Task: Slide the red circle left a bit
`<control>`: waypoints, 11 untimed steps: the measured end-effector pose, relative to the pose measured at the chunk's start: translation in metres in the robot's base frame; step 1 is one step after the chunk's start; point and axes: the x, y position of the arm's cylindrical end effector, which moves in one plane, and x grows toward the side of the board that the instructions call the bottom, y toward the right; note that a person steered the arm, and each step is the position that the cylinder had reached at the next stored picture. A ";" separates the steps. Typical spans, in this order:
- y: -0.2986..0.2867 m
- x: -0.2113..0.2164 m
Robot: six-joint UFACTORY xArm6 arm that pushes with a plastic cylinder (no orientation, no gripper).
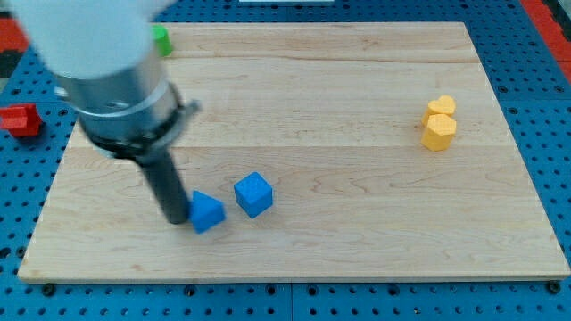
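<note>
Camera view: your tip (177, 219), the lower end of the straight dark rod, sits on the pale wooden board (357, 250) touching the left side of a small blue block (207, 212), shape unclear. It is a bare rod: nothing to open or close, and it holds nothing. Just to the right, near but apart, stands 1 blue cube (253, 193). Far across on the view's right, 2 yellow blocks (438, 124) stand touching, 1 above the other.

The red block (21, 119), the likely task piece, lies off the board at the view's left edge on the blue pegboard; it looks boxy rather than round, so you cannot confirm it is the circle. By my reading, the approach has not begun: the next move calls for leaving the blue pair and coming round to the red piece's right side.

A green block (161, 40) at the top left is partly hidden behind the blurred arm housing.
</note>
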 end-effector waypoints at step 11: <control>-0.074 -0.206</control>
